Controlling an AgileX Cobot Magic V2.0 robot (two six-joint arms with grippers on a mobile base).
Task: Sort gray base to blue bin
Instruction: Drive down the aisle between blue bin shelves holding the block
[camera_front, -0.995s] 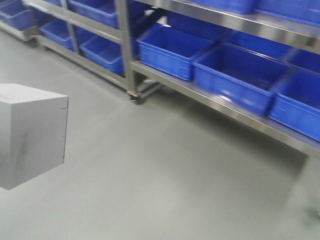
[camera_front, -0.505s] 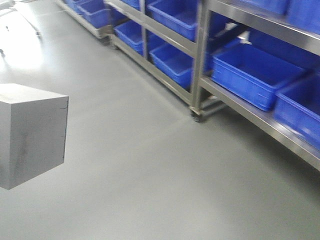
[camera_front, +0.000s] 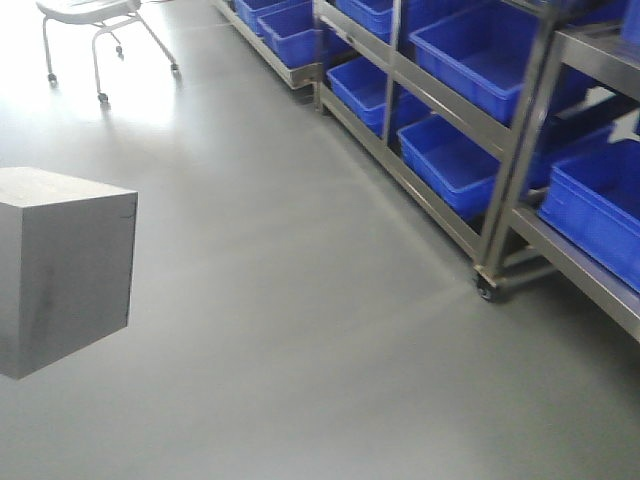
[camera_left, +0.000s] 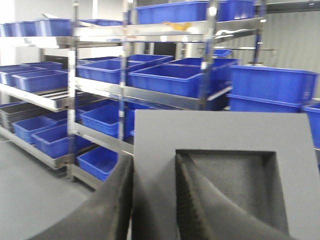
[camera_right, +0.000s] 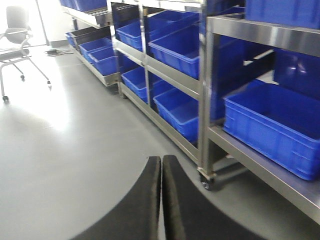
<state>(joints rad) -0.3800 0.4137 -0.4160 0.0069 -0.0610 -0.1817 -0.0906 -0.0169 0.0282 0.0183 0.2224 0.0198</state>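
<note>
Left wrist view: the left gripper (camera_left: 154, 167) is pinching the light gray, matte, box-shaped base (camera_left: 225, 135) by one wall. One black finger (camera_left: 107, 200) is lying against the outer side. The other, ribbed finger (camera_left: 197, 210) is sitting inside the shallow square recess. The base is being held up in the air, recess face turned toward the camera, filling the lower right of the view. Behind it, stainless steel shelf racks (camera_left: 73, 100) are carrying rows of deep, bright blue plastic bins (camera_left: 165, 80) on several levels. The base is sitting in none of them and is well apart from all.

Right wrist view: the right gripper (camera_right: 161, 165) is carrying nothing. Its two black fingers (camera_right: 145, 200) are pressing flat together, no gap showing. It is hanging over the smooth gray floor (camera_right: 75, 150), near a castor foot (camera_right: 205, 182) of the rack. A white wheeled chair (camera_right: 15, 30) is standing far off at upper left.

Front view: racks are running along the right side, with blue bins sitting on the low shelves. A plain gray cube-shaped block (camera_front: 60, 270) is showing at the left edge, off the floor. Cannot tell whether it is the same base.
</note>
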